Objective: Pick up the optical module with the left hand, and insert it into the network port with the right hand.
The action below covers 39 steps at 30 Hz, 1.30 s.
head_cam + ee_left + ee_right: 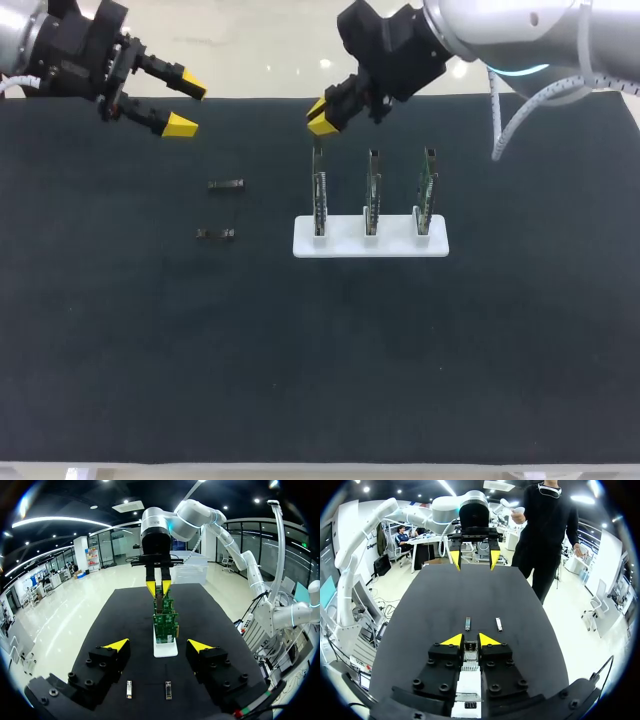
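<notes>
Insertion is looking like the step in hand: the right tool is hovering directly over the top edge of the leftmost circuit card in the white holder. Its own view is showing it clamped on a narrow metallic piece that I am taking for the optical module. The network port is hiding under the tool, so I am not able to say how deep the module is sitting. The left tool is hanging wide apart and empty, well apart from the cards, above the far left of the tabletop. A spare module and a second spare are lying flat between it and the holder. Next, the right arm is needing a straight push down along the card, keeping the module square to the port; any tilt is risking a jam or a bent card
</notes>
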Each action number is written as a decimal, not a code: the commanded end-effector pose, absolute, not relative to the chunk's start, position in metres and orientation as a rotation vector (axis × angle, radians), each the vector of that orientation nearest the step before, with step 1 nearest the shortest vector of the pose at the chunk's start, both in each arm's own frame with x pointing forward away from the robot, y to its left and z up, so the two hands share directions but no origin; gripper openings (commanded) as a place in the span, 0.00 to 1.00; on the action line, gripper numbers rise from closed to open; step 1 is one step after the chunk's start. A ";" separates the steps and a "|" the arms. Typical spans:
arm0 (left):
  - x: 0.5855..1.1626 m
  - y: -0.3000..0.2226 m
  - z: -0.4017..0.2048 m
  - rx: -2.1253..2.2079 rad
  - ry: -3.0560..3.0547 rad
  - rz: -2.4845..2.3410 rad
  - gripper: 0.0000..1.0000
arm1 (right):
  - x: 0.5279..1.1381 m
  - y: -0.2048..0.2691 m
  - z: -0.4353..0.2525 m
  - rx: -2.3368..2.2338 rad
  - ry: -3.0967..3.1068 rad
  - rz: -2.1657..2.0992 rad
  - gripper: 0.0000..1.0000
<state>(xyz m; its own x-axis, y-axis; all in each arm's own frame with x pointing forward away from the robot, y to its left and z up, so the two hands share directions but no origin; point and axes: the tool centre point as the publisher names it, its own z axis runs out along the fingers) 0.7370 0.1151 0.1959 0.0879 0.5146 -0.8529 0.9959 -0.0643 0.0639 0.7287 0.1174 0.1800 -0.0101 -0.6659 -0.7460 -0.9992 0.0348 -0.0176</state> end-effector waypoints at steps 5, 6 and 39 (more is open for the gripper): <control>0.738 0.115 0.196 1.672 1.512 -0.874 1.00 | 0.728 0.118 0.177 -1.687 1.731 0.729 0.00; 0.738 0.115 0.196 1.672 1.512 -0.874 1.00 | 0.728 0.118 0.177 -1.687 1.730 0.728 0.00; 0.738 0.115 0.196 1.672 1.512 -0.874 1.00 | 0.726 0.119 0.192 -1.635 1.792 0.714 0.00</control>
<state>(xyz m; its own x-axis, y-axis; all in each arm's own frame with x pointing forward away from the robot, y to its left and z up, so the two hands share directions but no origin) 0.7370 0.1151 0.1958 0.0879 0.5146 -0.8529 0.9959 -0.0643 0.0639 0.7274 0.1189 0.1884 -0.0549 -0.6656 -0.7443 -0.9957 0.0919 -0.0087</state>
